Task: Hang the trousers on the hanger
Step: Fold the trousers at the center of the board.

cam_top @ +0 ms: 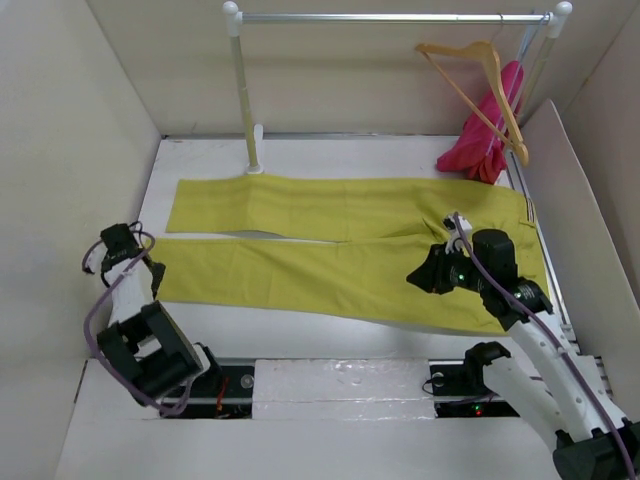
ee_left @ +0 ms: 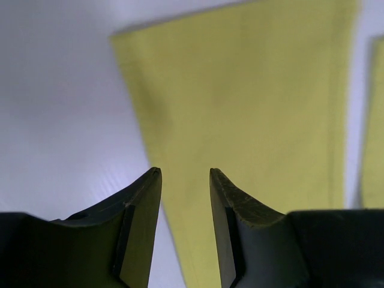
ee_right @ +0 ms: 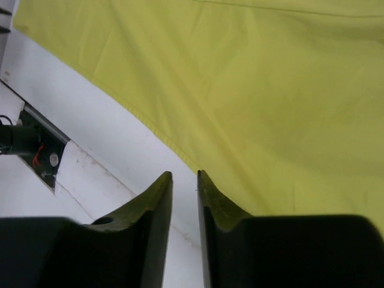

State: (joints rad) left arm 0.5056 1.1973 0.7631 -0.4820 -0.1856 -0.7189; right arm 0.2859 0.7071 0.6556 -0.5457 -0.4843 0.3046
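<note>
Hovering nearest me, the left gripper (ee_left: 185,171) has its jaws slightly apart and empty over one leg end of the trousers (cam_top: 330,275). The right gripper (ee_right: 184,174) shows a narrow, empty gap above their near edge. The trousers lie flat on the table (cam_top: 350,160). Beyond them, the hanger (cam_top: 480,85) hangs at the right end of the rail (cam_top: 400,17).

Yellow-green trousers (cam_top: 340,240) spread flat across table, legs pointing left. Tan wooden hanger (cam_top: 503,100) hooked tilted on rail, top right.

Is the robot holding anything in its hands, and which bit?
Nothing is held. The left gripper and right gripper have empty gaps; the trousers lie flat, ungripped.
</note>
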